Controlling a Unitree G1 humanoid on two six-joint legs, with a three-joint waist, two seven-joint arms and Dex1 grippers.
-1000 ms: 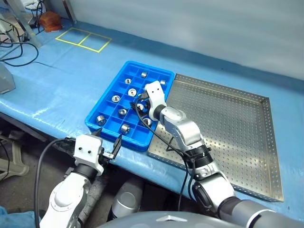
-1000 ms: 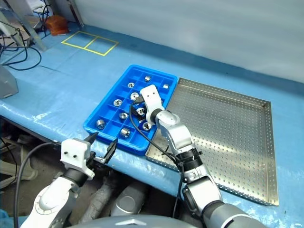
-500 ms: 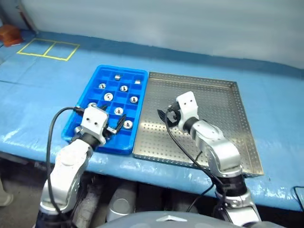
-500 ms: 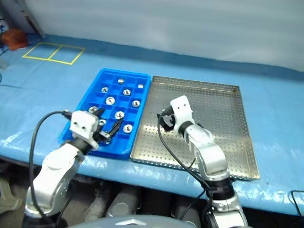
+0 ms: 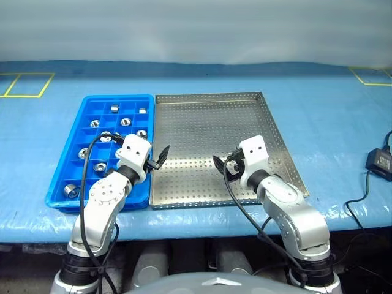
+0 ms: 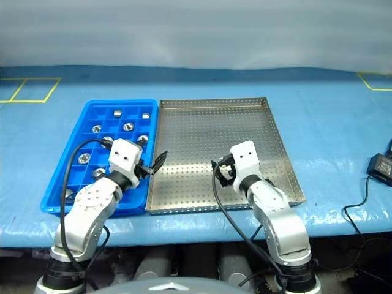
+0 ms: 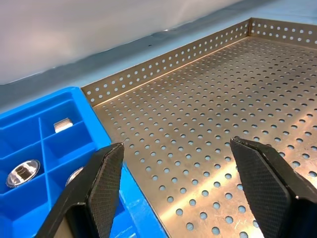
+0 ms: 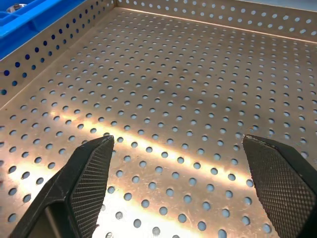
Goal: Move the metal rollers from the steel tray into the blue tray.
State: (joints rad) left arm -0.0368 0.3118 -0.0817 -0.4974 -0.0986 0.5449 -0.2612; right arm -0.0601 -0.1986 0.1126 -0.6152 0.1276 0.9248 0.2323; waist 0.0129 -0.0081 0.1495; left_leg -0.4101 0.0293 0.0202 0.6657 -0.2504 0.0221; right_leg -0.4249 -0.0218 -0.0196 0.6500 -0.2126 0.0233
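Several metal rollers lie singly in compartments of the blue tray at the left. Beside it on the right stands the steel tray, its perforated floor bare. My left gripper hangs open and holds nothing, over the blue tray's near right corner where the two trays meet. In the left wrist view, the left gripper has rollers off to one side. My right gripper is open and holds nothing above the steel tray's near part. In the right wrist view, bare floor shows beneath the right gripper.
Both trays sit on a blue table cover near the table's front edge. A black power adapter with a cable lies at the far right. Yellow tape marks sit at the back left and back right.
The camera has swung right, so the trays now sit centred. My right gripper has drawn back from over the blue tray to over the steel tray. My left gripper has come forward from before the table edge.
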